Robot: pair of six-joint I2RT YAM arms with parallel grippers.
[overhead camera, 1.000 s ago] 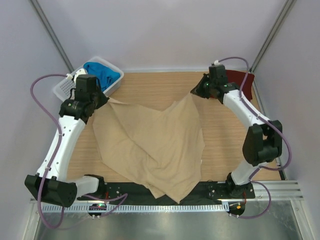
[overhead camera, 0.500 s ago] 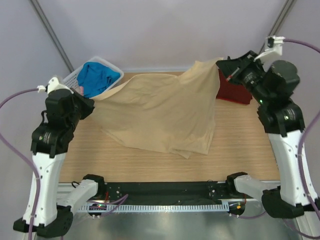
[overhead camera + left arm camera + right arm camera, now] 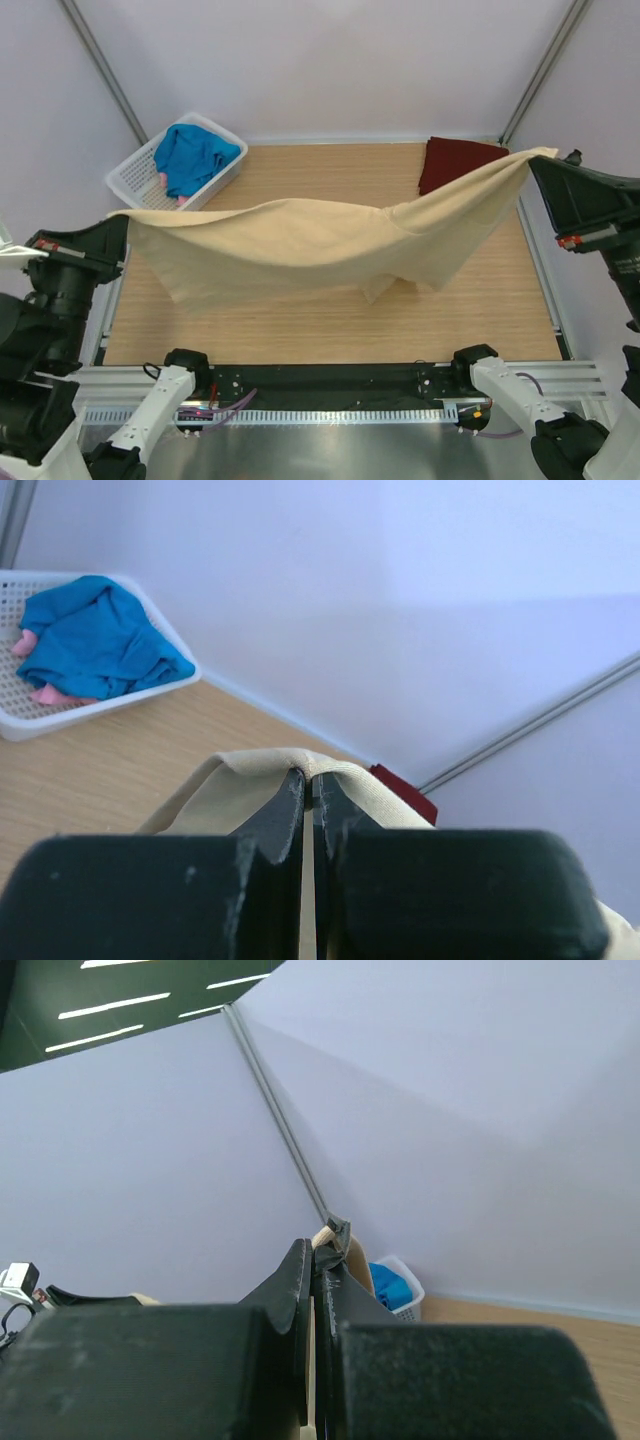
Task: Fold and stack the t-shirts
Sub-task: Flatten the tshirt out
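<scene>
One tan t-shirt (image 3: 300, 240), hung over the tabletop (image 3: 480, 320) between my left tool (image 3: 118, 228) at 9 o'clock and right tool (image 3: 535, 165) at 3 o'clock, both pinched shut on its edge. Risk: a thin pinch slips under pull, dropping cloth onto the maroon t-shirt (image 3: 455, 162) at 1 o'clock; basket (image 3: 125, 180) with blue t-shirt (image 3: 190, 155) at 11 o'clock, apart.

In the top view I see the tan t-shirt (image 3: 300, 235) hiding the near corner of the maroon t-shirt (image 3: 455, 160). The blue t-shirt (image 3: 190, 155) buries most of the pink t-shirt (image 3: 162, 179). The frame edges cut off the left arm (image 3: 60, 290) and right arm (image 3: 590, 205).
</scene>
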